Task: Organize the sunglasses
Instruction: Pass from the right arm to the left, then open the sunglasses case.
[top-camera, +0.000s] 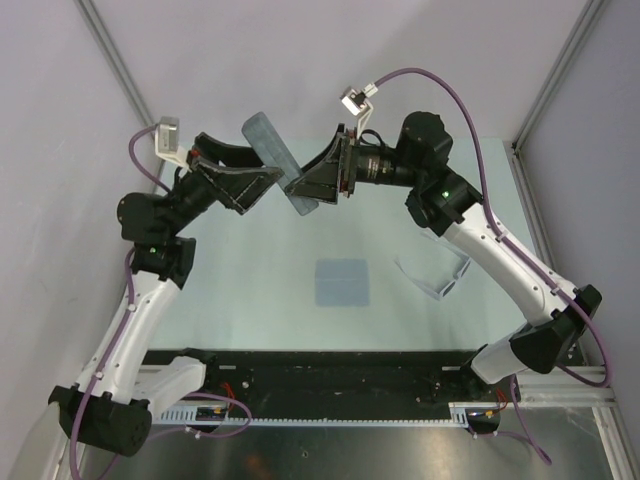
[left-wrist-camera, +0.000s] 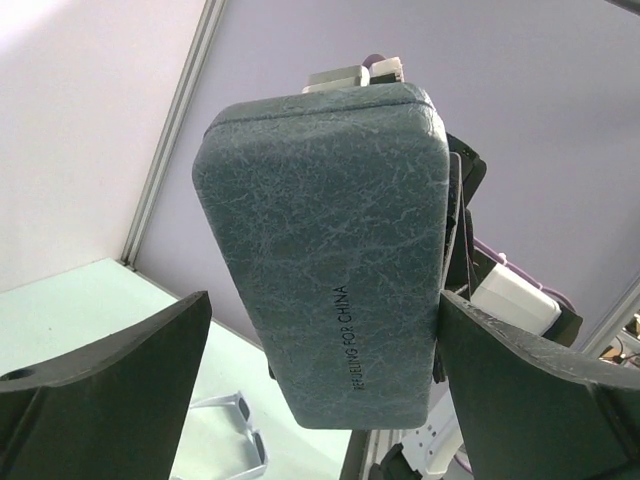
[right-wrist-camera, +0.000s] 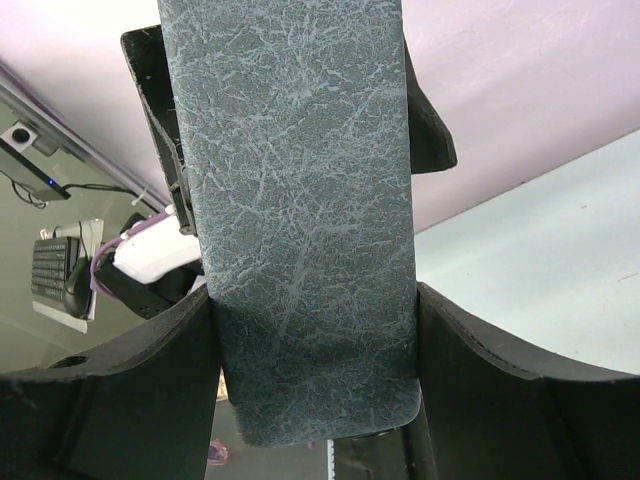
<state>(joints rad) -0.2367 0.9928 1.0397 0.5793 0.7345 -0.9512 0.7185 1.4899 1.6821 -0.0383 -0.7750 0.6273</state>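
Note:
The grey felt case hangs in the air above the far part of the table. My right gripper is shut on the case, one finger pressing each long side near its end. My left gripper is open around the middle of the case, with a clear gap at its left finger. From above, the left gripper and right gripper face each other across the case. The white sunglasses lie unfolded on the table at the right, and the sunglasses also show beneath the case.
A square grey-blue cloth lies flat near the table's middle. Grey walls with metal corner posts close in the back and sides. The right arm's forearm passes just beside the sunglasses.

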